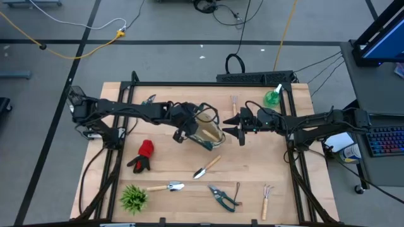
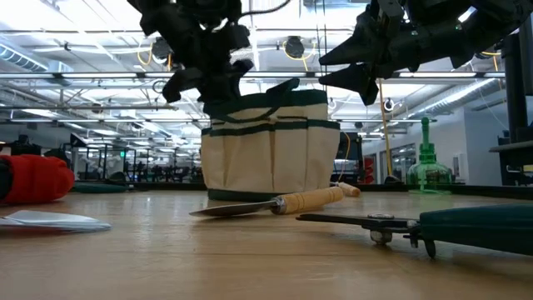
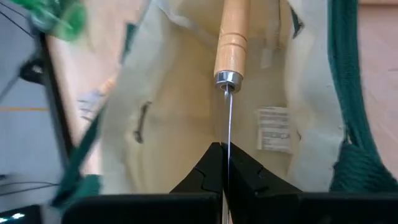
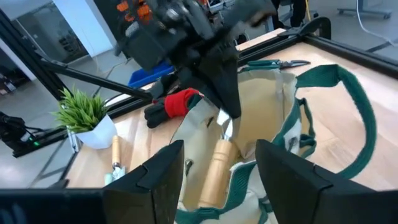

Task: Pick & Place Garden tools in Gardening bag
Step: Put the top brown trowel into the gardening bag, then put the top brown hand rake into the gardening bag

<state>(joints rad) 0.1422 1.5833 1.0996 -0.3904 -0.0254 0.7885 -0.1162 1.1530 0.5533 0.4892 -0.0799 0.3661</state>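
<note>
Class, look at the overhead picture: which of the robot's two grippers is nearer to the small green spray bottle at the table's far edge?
Right. The right gripper hangs open beside the cream canvas bag, closer to the green spray bottle. The left gripper, shut on a wooden-handled tool, sits on the bag's other side.

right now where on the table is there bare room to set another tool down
Bare wood lies between the red glove and the gardening bag, and right of the small trowel up to the table edge. Crowded: the near edge, with plant, second trowel, pruners, fork, and around the bag where both grippers work.
</note>
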